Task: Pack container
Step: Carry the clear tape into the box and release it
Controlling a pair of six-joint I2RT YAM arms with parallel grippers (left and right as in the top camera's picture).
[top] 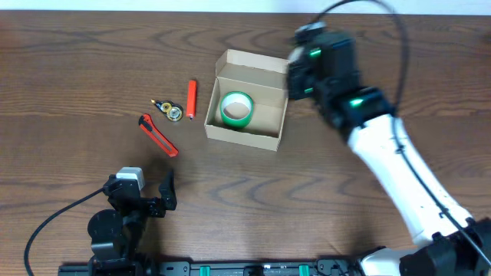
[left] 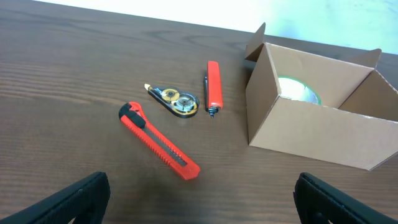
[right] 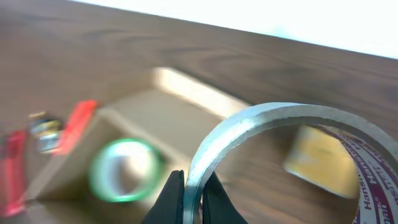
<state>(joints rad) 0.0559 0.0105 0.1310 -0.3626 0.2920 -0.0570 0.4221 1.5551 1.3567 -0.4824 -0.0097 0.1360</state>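
Open tan cardboard box [top: 242, 136] sits mid-surface, flap raised. One green tape roll [top: 236, 109] lies inside. Right fingers [right: 190, 200] are pinched tight on a pale grey tape roll [right: 249, 121], by the box's right edge. Left fingers [left: 202, 199] gape wide, empty. Red box cutter [top: 158, 135], red pen [top: 191, 98] and correction-tape dispenser [top: 169, 110] lie unpacked. Judged: early stage.

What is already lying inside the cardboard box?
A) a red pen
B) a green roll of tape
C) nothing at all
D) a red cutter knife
B: a green tape roll sits on the floor of the open box, while the cutter and pen lie on the table beside it.
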